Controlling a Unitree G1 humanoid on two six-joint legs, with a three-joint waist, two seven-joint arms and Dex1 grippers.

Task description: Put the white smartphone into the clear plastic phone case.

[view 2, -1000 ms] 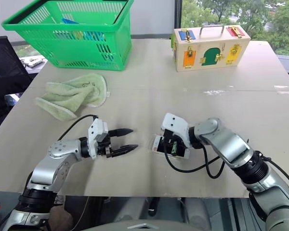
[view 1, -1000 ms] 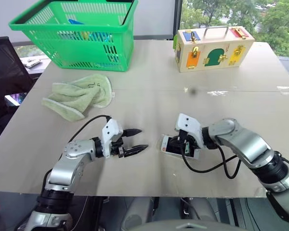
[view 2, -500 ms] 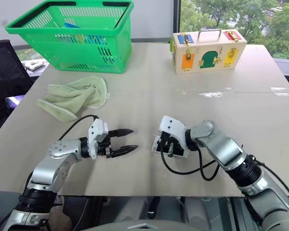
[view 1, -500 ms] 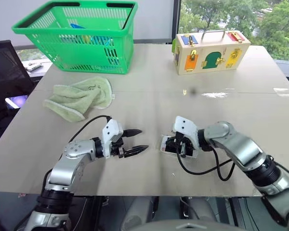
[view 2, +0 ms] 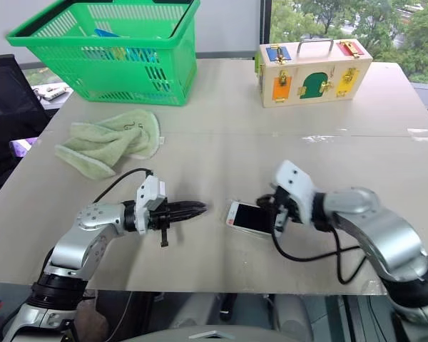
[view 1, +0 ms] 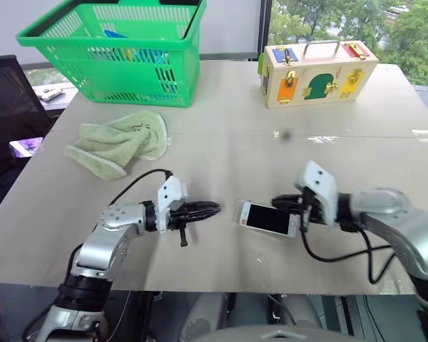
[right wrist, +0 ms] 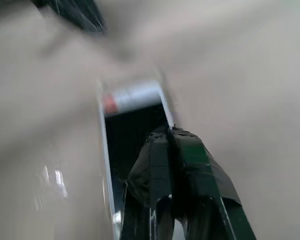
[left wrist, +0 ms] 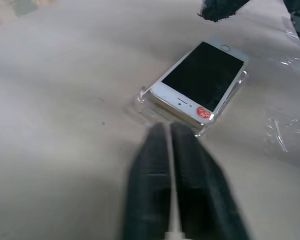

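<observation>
Left eye view: you are looking at the white smartphone (view 1: 268, 219) lying screen up on the grey table (view 1: 221, 149), sitting on, not yet in, the clear plastic phone case (left wrist: 225, 102), whose rim is showing around the phone's edges in the left wrist view. A loose sheet of clear plastic (left wrist: 285, 135) is lying just beside the case there; its far edge is running out of the frame.

The left gripper (view 1: 208, 209) is pointing at the phone's near end with its two black fingers pressed together and nothing between them, stopping just short of the case. The right gripper (view 1: 284, 204) is hovering at the phone's other end, its fingers also closed and empty; in the right wrist view they are hanging over the dark screen, and you cannot tell whether the tips are touching the glass.

At the back of the table, the green basket (view 1: 114, 53) is holding something blue and a few other items, too screened by the mesh to name. The wooden latch box (view 1: 317, 72) is standing shut to its right. A green towel (view 1: 118, 142) is lying crumpled in front of the basket, well apart from both grippers.
</observation>
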